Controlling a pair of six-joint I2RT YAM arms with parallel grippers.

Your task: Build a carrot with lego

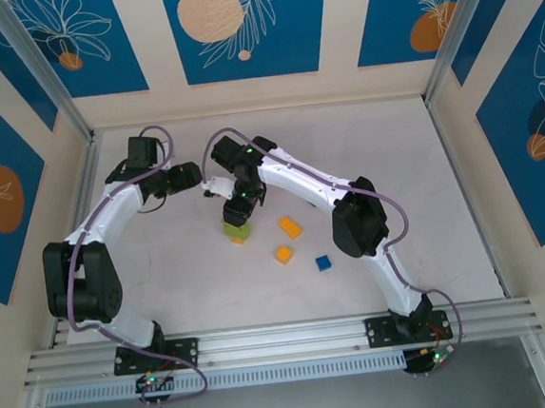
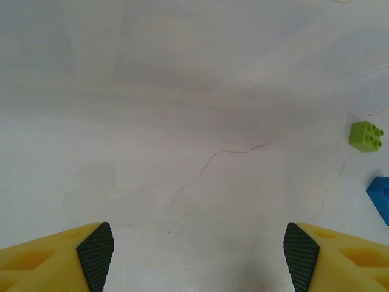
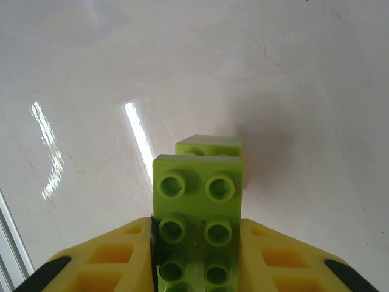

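The right pincer [image 3: 197, 271] is clamping a long lime brick [image 3: 197, 207] between its yellow fingers [image 3: 103, 261]. The brick's long axis is running straight out along the fingers, away from the wrist. Its studded face, two studs wide, is facing the wrist camera. Just past its far end a second lime brick [image 3: 209, 146] is sitting lower down; whether the two are touching, I cannot tell. Seen from above, this pincer is pointing down at the middle of the desk [image 1: 164, 271], with lime green showing beneath it.

To its right an orange brick [image 1: 290, 226] is lying flat, its long axis slanting from far-left to near-right. A smaller orange brick [image 1: 283, 254] is lying nearer the arm bases, and a blue brick [image 1: 323, 263] is sitting further right again. All three are lying apart from one another.

The left pincer [image 1: 194, 172] is sitting just left of the right one. Its jaws are standing wide apart with nothing between the black pads [image 2: 94, 255]. In its wrist view a small lime brick [image 2: 366, 135] is resting off to the right, studs showing. A blue corner [image 2: 380, 198] is poking in at the frame edge, near the small lime brick.

The desk is showing white and glossy, with fine hairline cracks wandering across it and streaks of glare lying on it. Cream walls [image 1: 144, 43] are enclosing it, carrying blue panels [image 1: 277, 41] with white leaf outlines and peach and orange discs. An aluminium rail [image 1: 284, 335] is running along the near edge, where both arms are bolted down.
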